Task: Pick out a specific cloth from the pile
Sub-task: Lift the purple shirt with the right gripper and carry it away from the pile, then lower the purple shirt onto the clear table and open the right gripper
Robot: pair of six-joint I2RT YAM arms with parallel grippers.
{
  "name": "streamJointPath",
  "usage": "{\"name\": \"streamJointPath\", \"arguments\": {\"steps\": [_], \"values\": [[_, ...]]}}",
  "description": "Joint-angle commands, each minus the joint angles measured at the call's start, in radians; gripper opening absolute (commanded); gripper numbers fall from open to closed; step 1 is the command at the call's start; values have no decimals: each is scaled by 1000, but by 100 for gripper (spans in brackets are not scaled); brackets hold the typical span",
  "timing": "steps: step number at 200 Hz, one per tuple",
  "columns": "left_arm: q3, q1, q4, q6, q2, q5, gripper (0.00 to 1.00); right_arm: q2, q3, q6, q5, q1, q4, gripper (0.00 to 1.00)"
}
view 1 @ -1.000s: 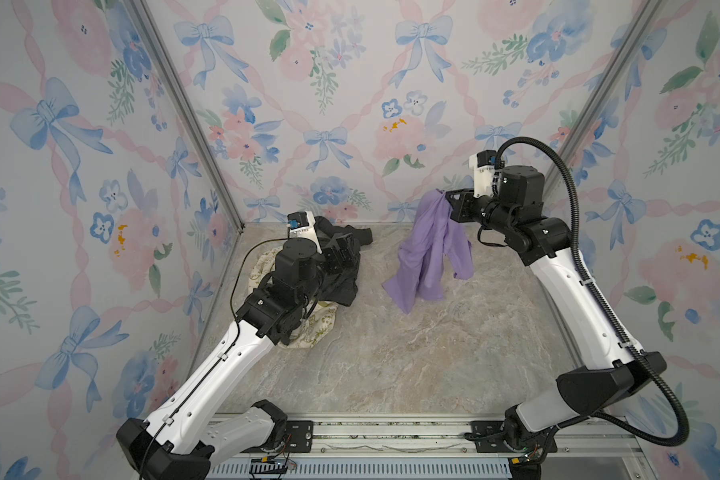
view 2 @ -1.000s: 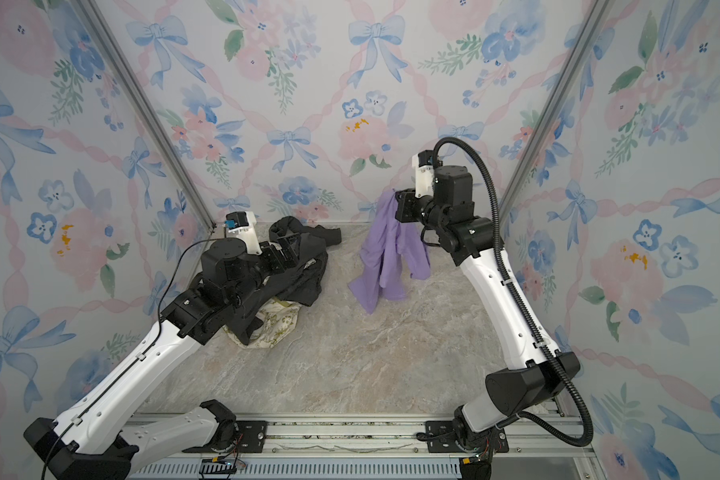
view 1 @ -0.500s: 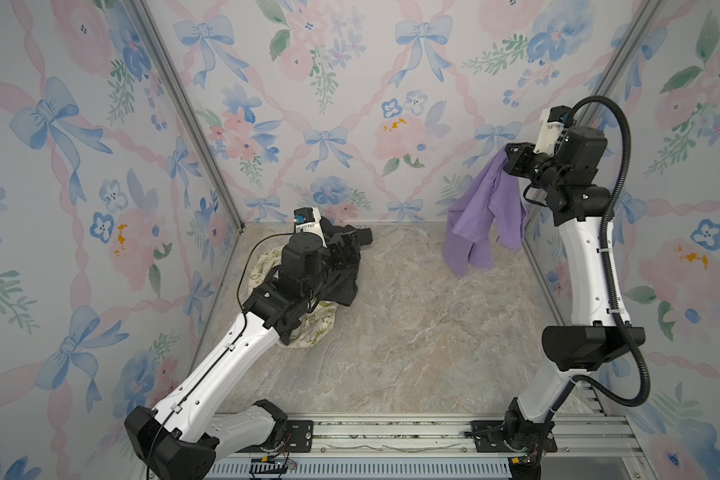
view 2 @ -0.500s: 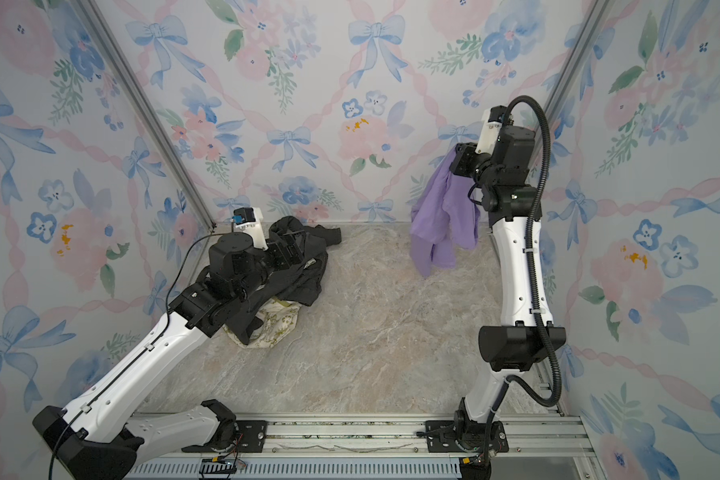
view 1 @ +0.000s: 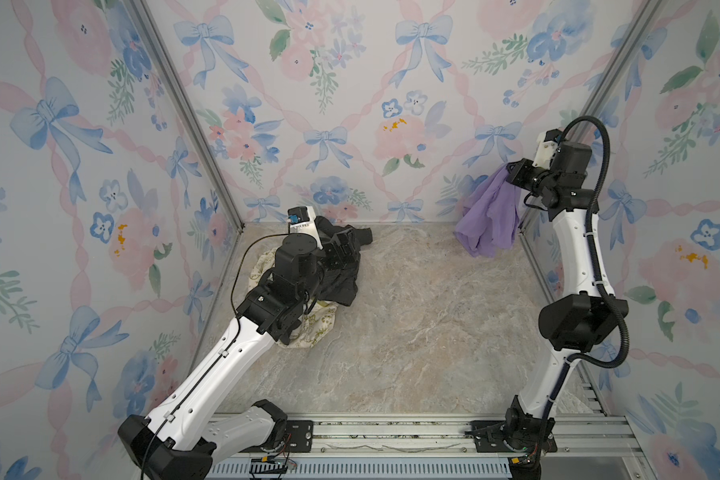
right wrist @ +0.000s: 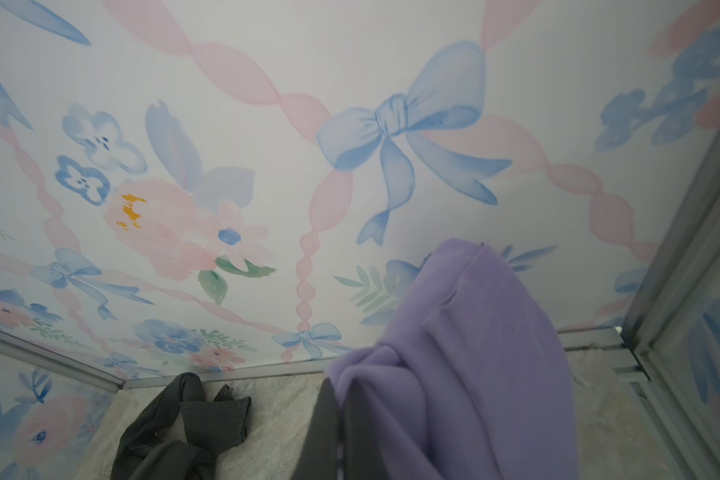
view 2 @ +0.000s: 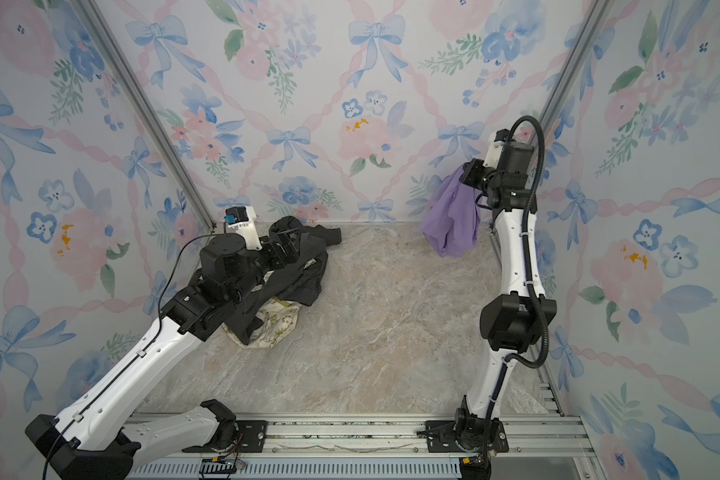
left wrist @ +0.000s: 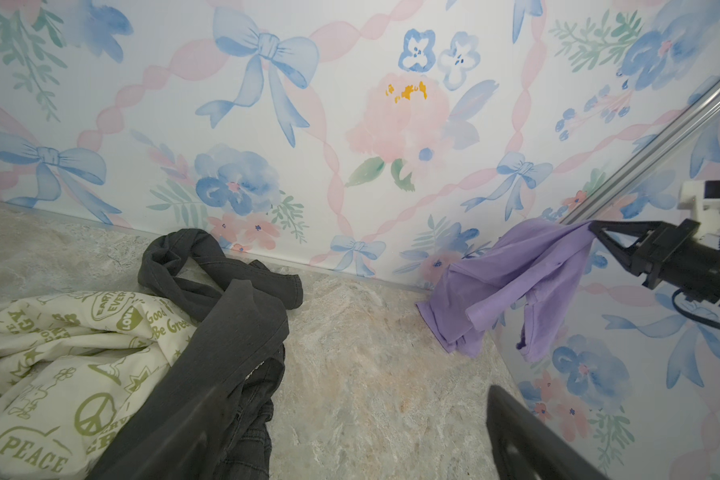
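1. The right tool (view 1: 512, 171) sits at the upper right of both top views, pressed together on a bunched edge of the cloth (view 1: 489, 216).
2. The lavender cloth (view 2: 452, 220) hangs from that pinch, off the surface (view 1: 412, 324), close to the back wall and the metal corner post (left wrist: 657, 137).
3. The left tool (view 1: 341, 245) is spread wide and holds nothing; it hangs over the pile (view 1: 325, 286) at centre left.
4. In the pile, the dark grey garment (left wrist: 225, 332) lies across the cream peace-sign cloth (left wrist: 59, 374).
5. The left arm (view 1: 233, 353) covers part of the pile in both top views.
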Motion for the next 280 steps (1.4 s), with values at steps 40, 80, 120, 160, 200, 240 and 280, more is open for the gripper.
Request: {"name": "streamJointPath", "arguments": {"steps": [40,80,120,160,200,240,280], "values": [[-19,10,18,-3,0,-12,98,-295,-668,-22,81,-69,168,0],[-14,10,18,-11,29,6,98,-402,-918,-32,132,-82,75,0],[-14,10,31,-19,41,9,98,-445,-1044,-18,206,-82,-28,2],[-25,10,30,-20,39,9,98,-351,-1045,-26,240,-82,-145,7],[-39,10,31,-23,23,3,98,-226,-996,-22,246,-82,-242,12],[-68,11,29,-25,-9,-42,98,-168,-963,-22,232,-82,-280,20],[-87,11,29,-26,-23,-70,98,-158,-946,-10,213,-78,-288,36]]}}
